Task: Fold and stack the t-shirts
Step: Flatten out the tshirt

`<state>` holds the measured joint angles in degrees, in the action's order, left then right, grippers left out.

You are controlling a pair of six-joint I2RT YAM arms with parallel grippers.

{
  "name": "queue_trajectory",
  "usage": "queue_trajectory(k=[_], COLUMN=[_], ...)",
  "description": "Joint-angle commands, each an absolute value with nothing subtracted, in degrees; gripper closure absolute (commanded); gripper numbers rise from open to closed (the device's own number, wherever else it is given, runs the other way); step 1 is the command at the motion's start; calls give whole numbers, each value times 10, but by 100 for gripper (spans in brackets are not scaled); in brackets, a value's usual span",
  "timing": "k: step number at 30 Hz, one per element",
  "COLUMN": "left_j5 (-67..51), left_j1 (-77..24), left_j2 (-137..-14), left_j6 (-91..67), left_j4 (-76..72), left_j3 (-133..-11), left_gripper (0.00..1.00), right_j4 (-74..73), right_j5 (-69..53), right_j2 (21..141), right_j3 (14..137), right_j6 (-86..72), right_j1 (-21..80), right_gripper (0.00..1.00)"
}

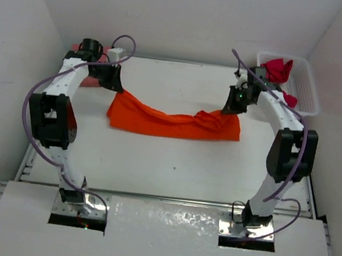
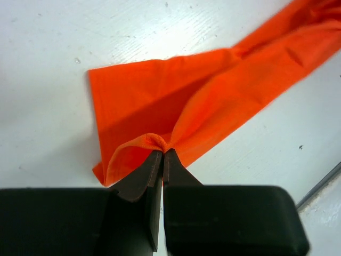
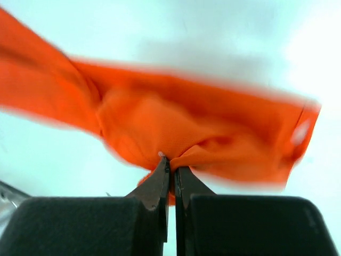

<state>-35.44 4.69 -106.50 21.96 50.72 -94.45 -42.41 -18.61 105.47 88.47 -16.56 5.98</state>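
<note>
L: left gripper (image 2: pixel 162 153) pinching orange t-shirt (image 1: pixel 172 120) edge.
R: right gripper (image 3: pixel 171 161) clamped on its other end.
Shirt: sagging btwn your arms, mid table (image 1: pixel 170 178).
Risk: thin pinches; if you pull apart too hard, cloth slips out.

The orange t-shirt (image 1: pixel 172 120) is stretched into a long, crumpled band across the far middle of the table (image 1: pixel 171 172), sagging a little at its center. Its 2 ends are pinched, 1 by the left gripper (image 2: pixel 162 154) and 1 by the right gripper (image 3: pixel 171 164). The red t-shirt (image 1: pixel 277 69) lies bunched in the basket (image 1: pixel 311 90) at the far right. The pink t-shirt (image 1: pixel 90 82) lies at the far left, mostly hidden.
</note>
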Motion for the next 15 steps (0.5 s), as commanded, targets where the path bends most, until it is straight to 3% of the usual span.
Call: queue_trajectory(k=[1,5,8,10,12,14,15], left_j5=[-372,-370,-387,-383,-379,-382,-383], left_j1=[37,36,33,30,28,26,24], left_j2=[-1034,-971,-922,-904,-905,-914,-917], left_j6=[219,277,307,311,302,298,297], left_j4=[478,515,542,536,521,510,512], left_j3=[-936,-809,-719,-678,-665,-665,-667], left_gripper=[100,100,100,100,100,100,100], right_j4=[-447,-439,-483,-471,-436,-415,-414], right_j5=[-219,-235,-269,-264,-236,-181,-162], right_j2=[1009,877,803,787,808,846,852], right_j3=[771,569,482,453,441,447,443], right_j6=[-114,-97,-114,-151,-155,-150,-152], right_j1=[56,56,56,56,56,56,56], right_gripper=[100,100,100,94,77,48,42])
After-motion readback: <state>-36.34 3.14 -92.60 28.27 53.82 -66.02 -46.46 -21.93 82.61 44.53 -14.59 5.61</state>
